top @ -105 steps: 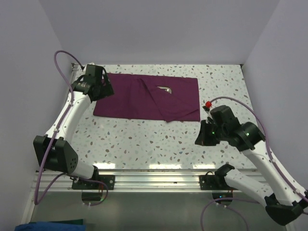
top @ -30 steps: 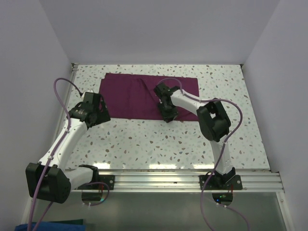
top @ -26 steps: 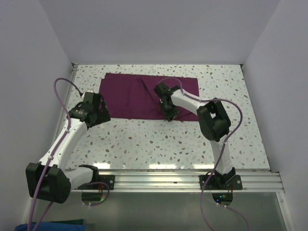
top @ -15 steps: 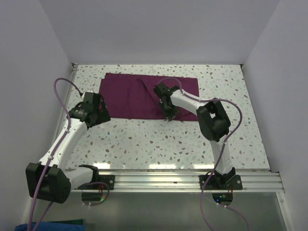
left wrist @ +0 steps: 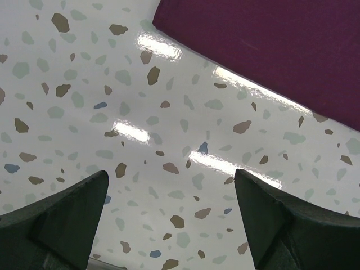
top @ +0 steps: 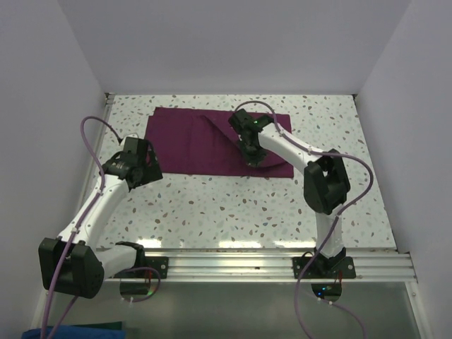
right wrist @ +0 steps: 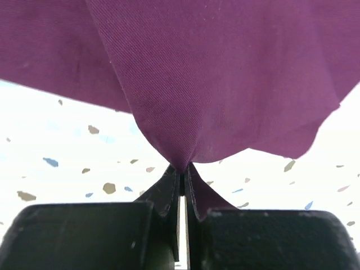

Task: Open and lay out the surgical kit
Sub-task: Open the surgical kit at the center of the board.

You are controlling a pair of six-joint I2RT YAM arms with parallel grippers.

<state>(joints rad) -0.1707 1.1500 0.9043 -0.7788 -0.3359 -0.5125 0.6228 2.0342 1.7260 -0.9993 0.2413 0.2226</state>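
Observation:
The surgical kit's maroon cloth wrap lies folded at the back of the table. My right gripper is shut on a flap of the cloth and holds it lifted off the table; in the right wrist view the cloth bunches into the pinched fingertips. My left gripper is open and empty over the bare table just in front of the cloth's left front edge. A steel instrument lies on the cloth by my right gripper.
The speckled white table runs between grey walls at the left, back and right. A metal rail with the arm bases runs along the near edge.
My right arm came from the table's right side to the cloth's front edge, shut on a flap, and has now lifted it back and to the right. My left gripper moved forward off the cloth's left end.

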